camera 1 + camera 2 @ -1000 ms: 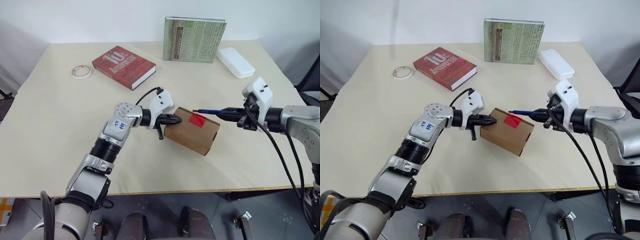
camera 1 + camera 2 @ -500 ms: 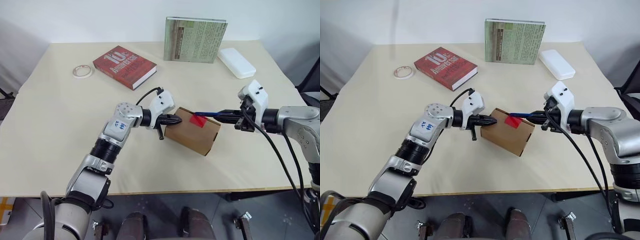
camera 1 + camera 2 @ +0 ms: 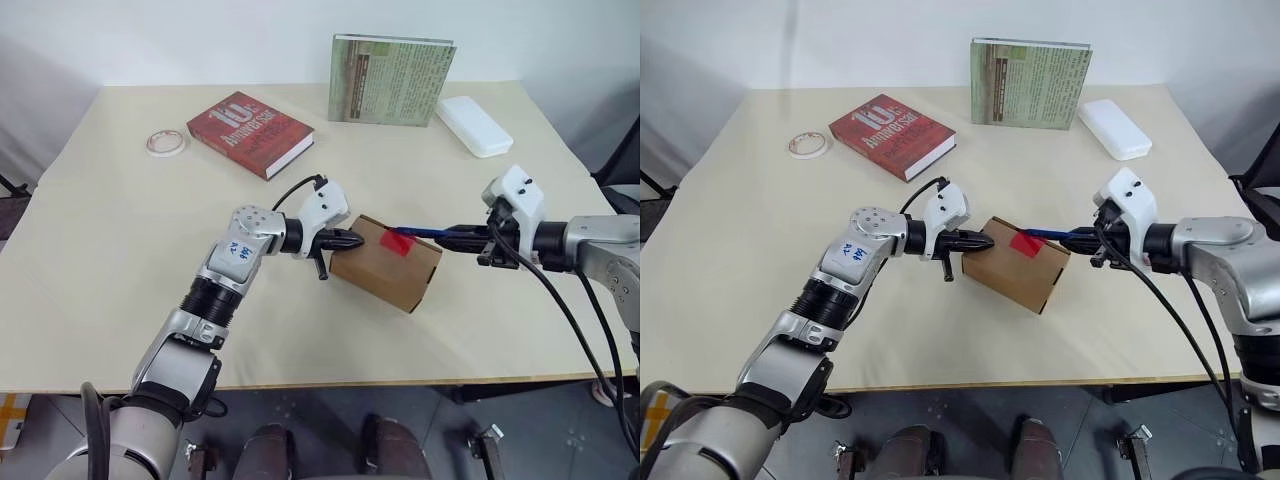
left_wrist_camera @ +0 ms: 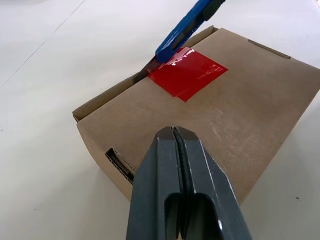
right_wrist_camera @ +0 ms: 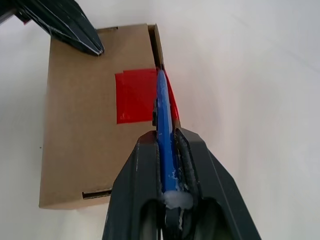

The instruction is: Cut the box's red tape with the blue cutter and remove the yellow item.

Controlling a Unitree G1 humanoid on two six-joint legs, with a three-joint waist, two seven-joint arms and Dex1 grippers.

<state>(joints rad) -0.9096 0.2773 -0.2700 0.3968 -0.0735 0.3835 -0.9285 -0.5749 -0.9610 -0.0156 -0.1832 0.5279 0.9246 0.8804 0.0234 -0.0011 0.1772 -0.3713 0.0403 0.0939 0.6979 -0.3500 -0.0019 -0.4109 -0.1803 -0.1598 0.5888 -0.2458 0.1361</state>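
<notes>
The brown box (image 3: 385, 268) lies closed on the table's middle, with the red tape (image 3: 397, 240) across its flap seam. My left gripper (image 3: 350, 238) is shut and empty, its tip against the box's left end (image 4: 225, 125). My right gripper (image 3: 470, 236) is shut on the blue cutter (image 3: 420, 232), which reaches left over the box. The cutter's tip (image 4: 182, 32) rests at the far edge of the tape (image 4: 187, 72), along the flap gap. In the right wrist view the cutter (image 5: 163, 110) lies along the tape's edge (image 5: 132, 95). The yellow item is on the floor at the bottom left.
A red book (image 3: 248, 133) and a white tape roll (image 3: 164, 142) lie at the back left. A green book (image 3: 390, 80) stands upright at the back, beside a flat white case (image 3: 472, 125). The table's front edge (image 3: 330, 382) runs below the box.
My right gripper has tilted the cutter slightly down, bringing its tip onto the red tape's edge. The left gripper and the box have stayed put.
</notes>
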